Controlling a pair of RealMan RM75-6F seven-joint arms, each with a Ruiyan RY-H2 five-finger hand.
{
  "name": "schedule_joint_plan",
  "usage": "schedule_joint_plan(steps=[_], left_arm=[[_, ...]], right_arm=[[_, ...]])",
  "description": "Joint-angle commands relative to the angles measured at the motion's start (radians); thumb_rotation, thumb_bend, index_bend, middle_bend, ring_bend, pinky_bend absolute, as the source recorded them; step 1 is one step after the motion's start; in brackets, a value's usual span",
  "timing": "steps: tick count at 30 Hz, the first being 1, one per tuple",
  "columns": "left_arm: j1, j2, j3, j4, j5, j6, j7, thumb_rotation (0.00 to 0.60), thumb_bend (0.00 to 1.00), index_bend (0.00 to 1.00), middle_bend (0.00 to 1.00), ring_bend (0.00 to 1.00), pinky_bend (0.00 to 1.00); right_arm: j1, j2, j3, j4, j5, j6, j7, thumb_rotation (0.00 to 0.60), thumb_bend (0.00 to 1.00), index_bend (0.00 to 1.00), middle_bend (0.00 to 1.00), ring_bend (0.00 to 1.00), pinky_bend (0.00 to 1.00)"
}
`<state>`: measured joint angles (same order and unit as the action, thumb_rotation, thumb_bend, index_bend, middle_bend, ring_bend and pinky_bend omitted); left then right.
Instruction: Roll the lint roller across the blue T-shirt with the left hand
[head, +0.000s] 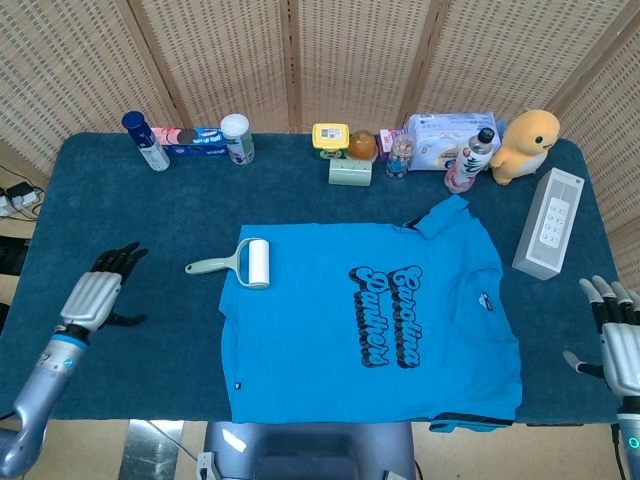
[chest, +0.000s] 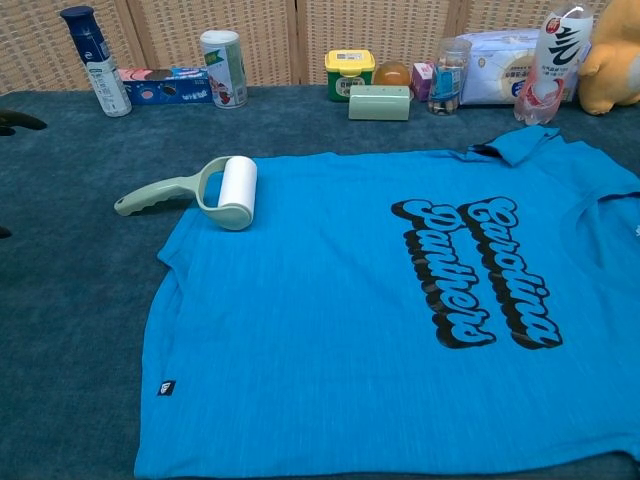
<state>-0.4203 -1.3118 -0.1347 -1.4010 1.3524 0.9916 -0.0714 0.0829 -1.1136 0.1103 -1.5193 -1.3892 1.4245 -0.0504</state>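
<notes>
Woven screens close off the back, and across the dark blue table cover (head: 130, 215) lies the blue T-shirt (head: 370, 330), spread flat with its printed front up. At its far-left corner sits the lint roller (head: 235, 264), white drum resting just on the shirt's edge, pale green handle pointing out toward the left over the bare cloth. And there's the left hand (head: 95, 296), out over the table well apart from that handle, fingers spread and holding nothing; the chest view catches only dark fingertips at its left border. Over on the other side the right hand (head: 615, 335) hangs at the table's edge, fingers apart, empty too, near the white box (head: 548, 222). So this reads as the reach, with no grasp made yet. What the next move calls for, by the look of it: carry the left hand across to the handle, line the palm along it, and close around it without nudging the drum off the shirt.
</notes>
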Motion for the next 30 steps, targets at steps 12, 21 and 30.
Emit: schedule_joint_plan(steps=[12,21,30], left_arm=[[-0.303,-0.121,-0.098,0.137,-0.326,-0.339,0.253,0.6,0.04,0.0,0.07,0.0,0.03],[-0.37,-0.192,-0.076,0.185,-0.445,-0.321,0.377,0.6,0.04,0.21,0.34,0.13,0.1],[-0.417,-0.26,-0.049,0.223,-0.538,-0.289,0.486,0.6,0.06,0.26,0.35,0.15,0.12]], right_arm=[[0.003,0.0,0.026,0.014,0.059,-0.014,0.001,0.6,0.0,0.03,0.0,0.0,0.0],[0.004,0.005,0.034,0.017,0.076,-0.021,0.014,0.6,0.0,0.03,0.0,0.0,0.0],[0.007,0.009,0.027,0.011,0.07,-0.034,0.027,0.6,0.0,0.03,0.0,0.0,0.0]])
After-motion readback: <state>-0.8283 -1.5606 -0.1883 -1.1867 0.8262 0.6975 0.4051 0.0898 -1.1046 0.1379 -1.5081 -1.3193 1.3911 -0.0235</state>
